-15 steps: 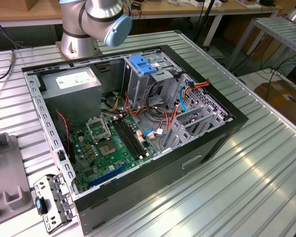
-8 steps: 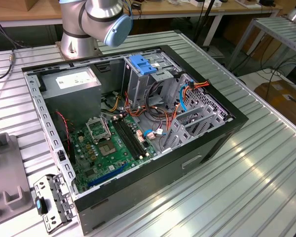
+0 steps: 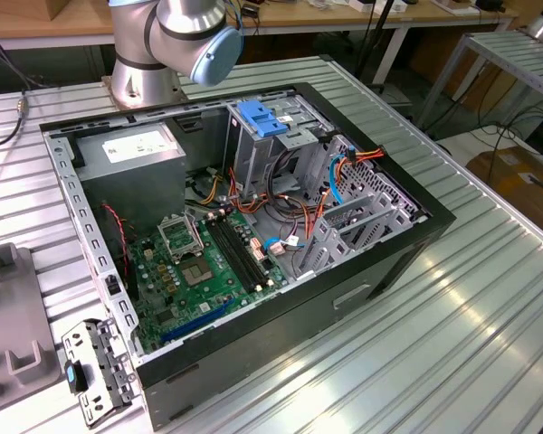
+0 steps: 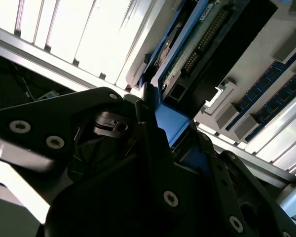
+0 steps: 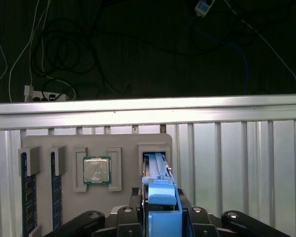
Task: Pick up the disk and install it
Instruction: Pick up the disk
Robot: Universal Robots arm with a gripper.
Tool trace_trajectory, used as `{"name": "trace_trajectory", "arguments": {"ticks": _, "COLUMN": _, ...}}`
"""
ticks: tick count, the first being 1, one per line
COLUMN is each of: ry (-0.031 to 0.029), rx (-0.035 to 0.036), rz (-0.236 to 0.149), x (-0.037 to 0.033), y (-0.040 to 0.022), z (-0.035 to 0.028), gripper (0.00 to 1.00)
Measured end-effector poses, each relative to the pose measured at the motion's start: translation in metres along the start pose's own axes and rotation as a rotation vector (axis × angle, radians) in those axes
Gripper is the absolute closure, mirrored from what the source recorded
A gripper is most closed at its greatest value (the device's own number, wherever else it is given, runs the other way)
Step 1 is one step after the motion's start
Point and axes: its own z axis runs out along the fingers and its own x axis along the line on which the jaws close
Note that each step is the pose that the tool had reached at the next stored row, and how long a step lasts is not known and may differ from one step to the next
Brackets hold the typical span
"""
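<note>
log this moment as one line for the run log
phase: grasp | gripper: shut on disk by its blue frame | disk: on edge in tray slot | install: not yet done

The disk is edged in smooth blue plastic with a slight sheen (its exposed face in the second wrist view shows green circuit board). The gripper is matt black with bright metal screw heads. The table is ribbed, glossy metal, and the tray is matt grey plastic.
</note>
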Motion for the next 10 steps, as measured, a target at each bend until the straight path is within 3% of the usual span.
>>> {"name": "trace_trajectory", "arguments": {"ticks": 5, "ry": 0.0002, "rx": -0.0003, "rz": 0.0, "x": 0.0001, "y": 0.0, "z": 0.0055, "gripper": 0.63}}
{"name": "trace_trajectory", "arguments": {"ticks": 10, "ry": 0.0001, "rx": 0.0, "rz": 0.001, "x": 0.0001, "y": 0.0, "z": 0.0058, "gripper": 0.63}}
